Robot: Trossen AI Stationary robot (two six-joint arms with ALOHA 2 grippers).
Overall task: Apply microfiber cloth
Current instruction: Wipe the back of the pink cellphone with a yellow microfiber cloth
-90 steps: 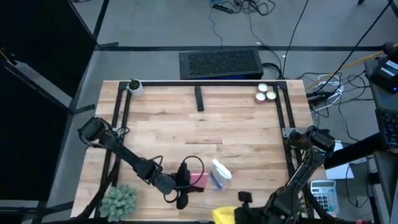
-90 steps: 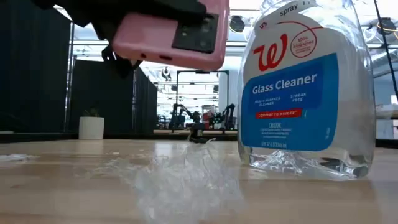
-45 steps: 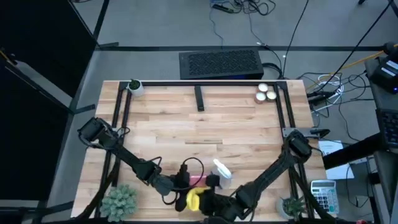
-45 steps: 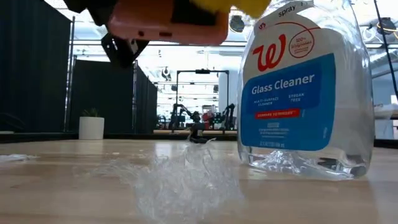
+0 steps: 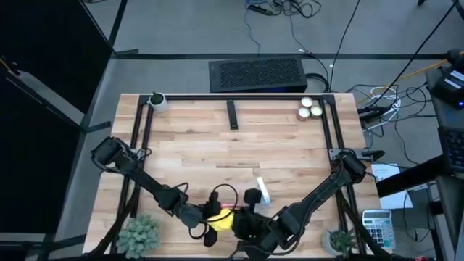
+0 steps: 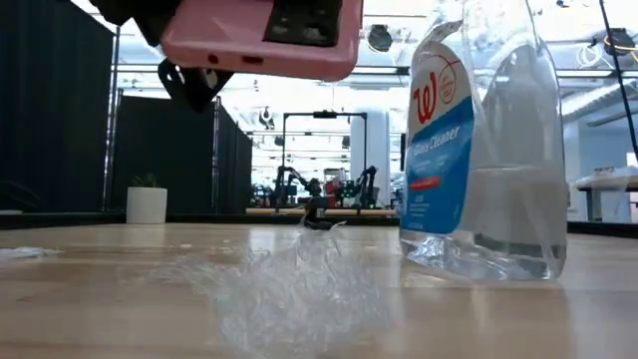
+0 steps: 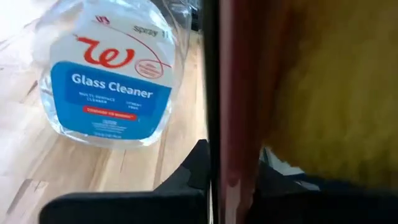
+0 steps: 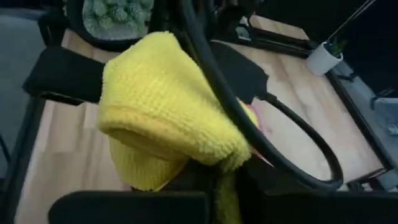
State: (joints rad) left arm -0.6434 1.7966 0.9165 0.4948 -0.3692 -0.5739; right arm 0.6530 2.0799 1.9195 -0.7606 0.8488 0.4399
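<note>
1. Plainly, the spray bottle (image 6: pixel 485 150) carries a blue label reading "Glass Cleaner" in white, with a red script "W" above it, the word "spray" near the top and a red strip of smaller print that cannot be read; it stands upright on the wooden counter (image 5: pixel 275 145).
2. The left wrist view shows the same label face-on, on the bottle's clear body.
3. The left end effector (image 5: pixel 216 212) sits near the counter's front edge, closed on a pink phone (image 6: pixel 257 38) that it holds up off the wood; in the low view the phone's dark camera block shows on its underside.
4. The right end effector (image 5: pixel 243 221) is just beside the left one, closed on the yellow cloth (image 8: pixel 163 109), which bunches in a thick fold between its fingers.
5. From above, the cloth shows as a yellow patch between the two end effectors, lying against the phone.
6. In the left wrist view the yellow fabric fills the space right next to the phone's edge.
7. A small potted plant (image 5: pixel 156 100) stands at the counter's far left corner, well apart.
</note>
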